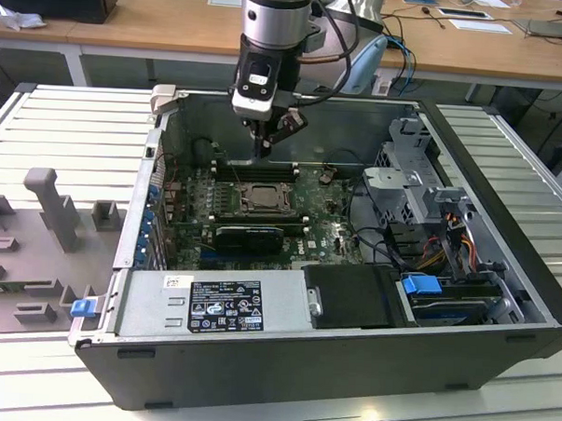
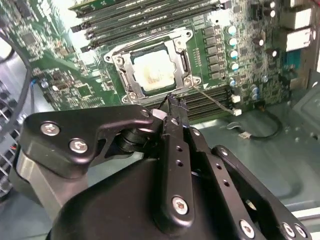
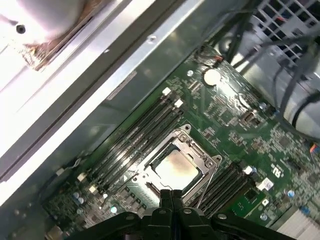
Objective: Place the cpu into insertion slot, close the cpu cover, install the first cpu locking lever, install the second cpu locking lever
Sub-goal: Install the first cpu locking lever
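Hovering with fingers pressed together, the gripper (image 1: 262,154) hangs over the motherboard (image 1: 331,233) inside the open computer case (image 1: 501,304).
Its fingers (image 3: 166,200) grip nothing, their tips just beside the insertion slot (image 2: 116,60). The cpu (image 2: 156,69) sits seated in that slot, with the cpu cover (image 2: 179,55) lying flat around it and memory slots (image 3: 150,120) alongside.

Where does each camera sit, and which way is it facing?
Exterior view: off the arm, looking down into the open computer case; arm and gripper show.
Second wrist view: on the wrist, looking past the gripper at the cpu.
First wrist view: on the wrist, facing the motherboard; shut jaws show.
Both wrist views share the cpu.
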Available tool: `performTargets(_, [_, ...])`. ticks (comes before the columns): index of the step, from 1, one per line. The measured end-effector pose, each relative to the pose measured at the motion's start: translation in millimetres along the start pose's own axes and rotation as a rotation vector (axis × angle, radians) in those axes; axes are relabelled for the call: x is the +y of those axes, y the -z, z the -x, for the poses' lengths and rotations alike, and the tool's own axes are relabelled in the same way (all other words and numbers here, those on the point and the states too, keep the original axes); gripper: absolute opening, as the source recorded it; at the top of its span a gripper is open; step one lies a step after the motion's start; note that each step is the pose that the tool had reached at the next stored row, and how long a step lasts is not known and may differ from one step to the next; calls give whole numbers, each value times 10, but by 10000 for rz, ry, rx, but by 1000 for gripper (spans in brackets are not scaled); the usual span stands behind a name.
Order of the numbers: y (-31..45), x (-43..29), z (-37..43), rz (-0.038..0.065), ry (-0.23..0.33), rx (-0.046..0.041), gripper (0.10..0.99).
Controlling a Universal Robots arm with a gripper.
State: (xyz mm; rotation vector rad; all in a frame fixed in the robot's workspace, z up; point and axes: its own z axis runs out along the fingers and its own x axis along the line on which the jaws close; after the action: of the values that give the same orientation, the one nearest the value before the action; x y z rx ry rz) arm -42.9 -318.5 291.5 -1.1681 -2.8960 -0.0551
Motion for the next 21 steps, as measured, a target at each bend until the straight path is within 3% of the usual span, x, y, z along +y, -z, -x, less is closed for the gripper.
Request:
performTargets(4, [-22, -1, 1, -21, 995, 16, 106])
performTargets(7, [-39, -1, 2, 34, 1596, -54, 106])
performTargets(15, [-84, -2, 3, -9, 4228, -8, 106])
performTargets(21, [-107, -3, 3, 7, 5552, -44, 106])
